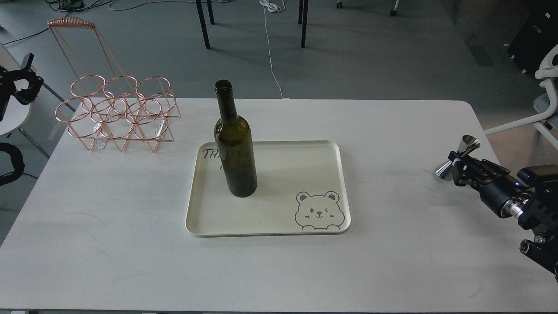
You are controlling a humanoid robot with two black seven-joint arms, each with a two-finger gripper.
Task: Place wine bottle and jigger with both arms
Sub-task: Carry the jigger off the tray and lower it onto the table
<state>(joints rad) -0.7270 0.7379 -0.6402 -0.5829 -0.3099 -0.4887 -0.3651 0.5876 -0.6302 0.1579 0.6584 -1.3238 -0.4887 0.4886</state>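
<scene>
The dark olive-green wine bottle [234, 144] stands upright on the left part of the cream tray [305, 174] with a bear drawing. My right gripper [458, 162] is at the table's right edge, shut on the waist of the silver jigger [457, 158], which is tilted with its lower cone at or just above the tabletop. My left gripper [22, 85] is at the far left, off the table and far from the bottle; its fingers look spread and nothing is in it.
A copper wire bottle rack [117, 109] stands at the table's back left corner. The white table [130, 244] ends near my right gripper. A white chair [545, 100] and dark table legs [202, 24] stand beyond the table.
</scene>
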